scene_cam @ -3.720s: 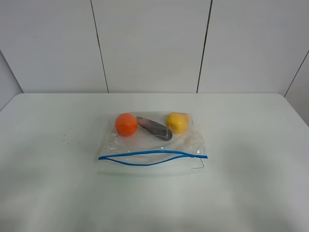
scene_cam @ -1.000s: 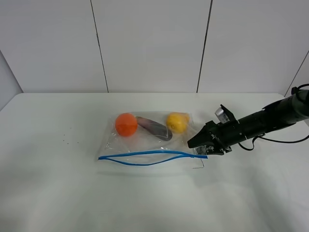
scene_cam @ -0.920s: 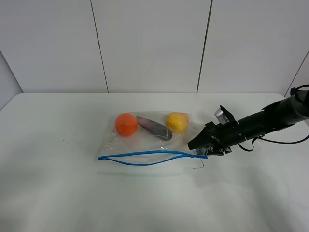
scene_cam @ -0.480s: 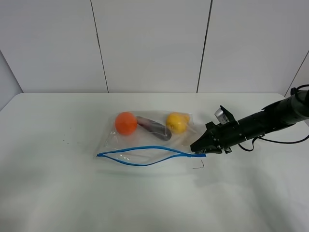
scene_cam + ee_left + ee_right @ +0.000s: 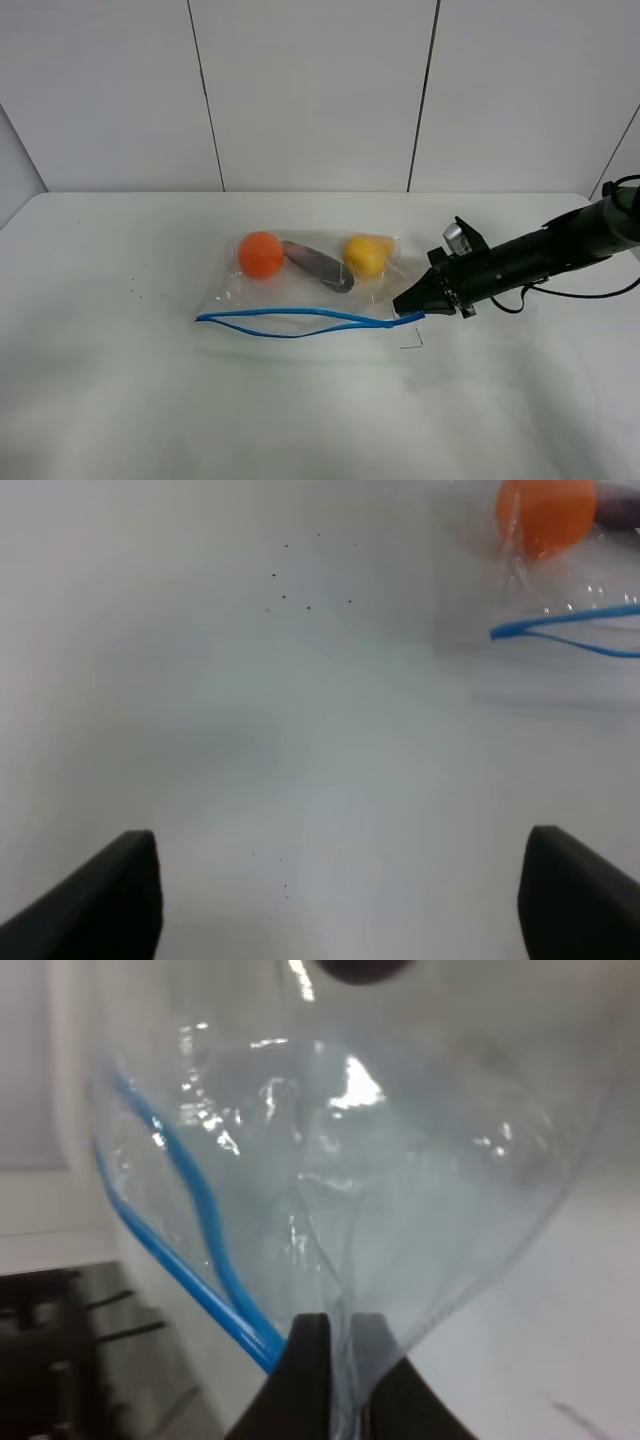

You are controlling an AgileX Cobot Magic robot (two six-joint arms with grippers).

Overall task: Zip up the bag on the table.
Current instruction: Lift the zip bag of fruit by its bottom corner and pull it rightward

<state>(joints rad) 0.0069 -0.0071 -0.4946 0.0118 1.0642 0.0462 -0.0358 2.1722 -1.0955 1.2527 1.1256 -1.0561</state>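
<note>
The clear bag (image 5: 300, 292) lies mid-table with its blue zip strip (image 5: 290, 322) along the near edge, the two strips parted in the middle. An orange ball (image 5: 260, 254), a dark oblong item (image 5: 318, 266) and a yellow fruit (image 5: 364, 255) show through it. My right gripper (image 5: 408, 303) is shut on the bag's right corner by the strip's end. In the right wrist view the fingers (image 5: 312, 1360) pinch the plastic (image 5: 400, 1160) beside the strip (image 5: 190, 1260). My left gripper (image 5: 338, 900) is open and empty over the bare table (image 5: 250, 760), apart from the bag's left end (image 5: 565, 630).
The white table (image 5: 120, 390) reaches far beyond the bag on all sides. A small black corner mark (image 5: 413, 343) lies just in front of the right gripper. A few dark specks (image 5: 135, 290) lie left of the bag. The left arm is out of the exterior high view.
The right arm came in from the right and shut on the bag's right corner. In the last second that corner rose a little and the bag slid slightly left.
</note>
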